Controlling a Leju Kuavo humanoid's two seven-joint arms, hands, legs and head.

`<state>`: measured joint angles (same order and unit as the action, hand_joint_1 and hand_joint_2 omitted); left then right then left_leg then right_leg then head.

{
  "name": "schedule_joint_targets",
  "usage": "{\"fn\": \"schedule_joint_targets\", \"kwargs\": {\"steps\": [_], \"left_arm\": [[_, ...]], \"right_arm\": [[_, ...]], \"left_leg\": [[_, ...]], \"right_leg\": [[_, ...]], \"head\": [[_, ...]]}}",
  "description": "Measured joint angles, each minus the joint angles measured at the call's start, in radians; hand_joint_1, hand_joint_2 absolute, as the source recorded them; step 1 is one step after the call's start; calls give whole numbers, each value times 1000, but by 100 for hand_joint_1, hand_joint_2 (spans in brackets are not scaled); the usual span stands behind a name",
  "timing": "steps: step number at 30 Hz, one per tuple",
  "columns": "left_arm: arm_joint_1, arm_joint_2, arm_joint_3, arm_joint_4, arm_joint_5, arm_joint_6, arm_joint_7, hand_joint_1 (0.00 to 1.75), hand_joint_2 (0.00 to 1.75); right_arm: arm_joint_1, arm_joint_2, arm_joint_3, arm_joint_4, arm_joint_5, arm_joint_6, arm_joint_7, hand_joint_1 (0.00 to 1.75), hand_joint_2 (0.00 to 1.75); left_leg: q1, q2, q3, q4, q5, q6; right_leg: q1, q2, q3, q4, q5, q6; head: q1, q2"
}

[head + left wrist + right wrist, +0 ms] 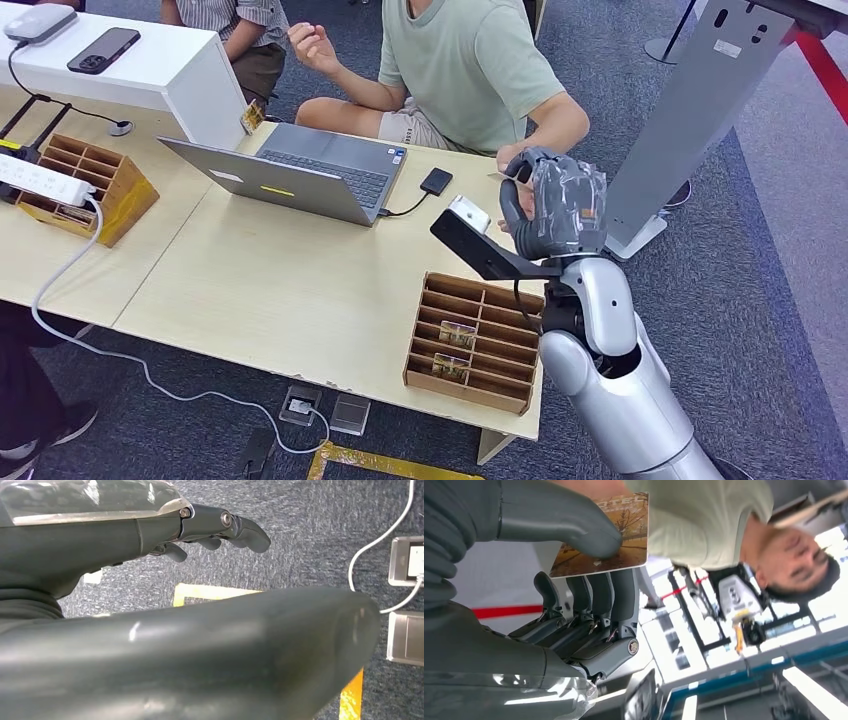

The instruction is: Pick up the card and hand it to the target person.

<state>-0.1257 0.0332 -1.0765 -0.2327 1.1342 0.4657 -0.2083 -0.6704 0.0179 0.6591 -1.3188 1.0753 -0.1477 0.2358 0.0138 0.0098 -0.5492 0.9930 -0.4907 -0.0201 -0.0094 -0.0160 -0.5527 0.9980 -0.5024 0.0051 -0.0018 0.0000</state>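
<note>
My right hand (560, 205) is raised over the table's far right edge, right in front of a seated person in a green shirt (470, 70). It pinches a brown picture card (616, 535) between the thumb (574, 527) and the fingers (609, 595). The card's free end points toward the person's chest. The person's hand (512, 155) is right beside my right hand, at the card's end. My left hand (220, 527) hangs over the grey carpet with its fingers stretched out and nothing in it.
A wooden slotted tray (470, 340) holding two cards sits on the table (280, 290) below my right arm. An open laptop (300, 170) with a black adapter (436, 181) lies further back. A second wooden tray (90, 185), a power strip (40, 180), a grey stand (690, 110) and another seated person (235, 25) are around.
</note>
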Motion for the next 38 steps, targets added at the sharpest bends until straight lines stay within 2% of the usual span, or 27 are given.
{"fn": "schedule_joint_targets", "kwargs": {"steps": [4, 8, 16, 19, 21, 24, 25, 38], "left_arm": [[0, 0, 0, 0, -8, -13, -6, 0, 0], [0, 0, 0, 0, -13, -22, -7, 0, 0], [-1, 0, 0, 0, -16, -24, 2, 0, 0], [-1, 0, 0, 0, -16, -24, 3, 0, 0], [-1, 0, 0, 0, -17, -24, 3, 0, 0], [-1, 0, 0, 0, -17, -23, 3, 0, 0], [-1, 0, 0, 0, -17, -23, 3, 0, 0], [-1, 0, 0, 0, -14, -24, -1, 0, 0]], "right_arm": [[-57, 1, -22, 97, 48, -88, -15, 126, 175], [-90, 5, -40, 200, 83, -133, -16, 126, 175], [-107, 18, -46, 358, 99, -161, -15, 126, 175], [-107, 21, -46, 386, 100, -161, -14, 119, 175], [-107, 23, -46, 400, 100, -161, -14, 104, 175], [-109, 27, -46, 418, 102, -156, -17, 20, 175], [-109, 29, -46, 424, 104, -153, -19, 0, 175], [-90, 50, -46, 469, 69, -193, -47, 0, 175]], "left_leg": [[0, 0, 0, 0, 0, 0], [0, 0, 0, 0, 0, 0], [0, 0, 0, 0, 0, 0], [0, 0, 0, 0, 0, 0], [0, 0, 0, 0, 0, 0], [0, 0, 0, 0, 0, 0], [0, 0, 0, 0, 0, 0], [0, 0, 0, 0, 0, 0]], "right_leg": [[0, 0, 0, 0, 0, 0], [0, 0, 0, 0, 0, 0], [0, 0, 0, 0, 0, 0], [0, 0, 0, 0, 0, 0], [0, 0, 0, 0, 0, 0], [0, 0, 0, 0, 0, 0], [0, 0, 0, 0, 0, 0], [0, 0, 0, 0, 0, 0]], "head": [[0, 0], [0, 0], [0, 0], [0, 0], [0, 0], [0, 0], [0, 0], [0, 0]]}}
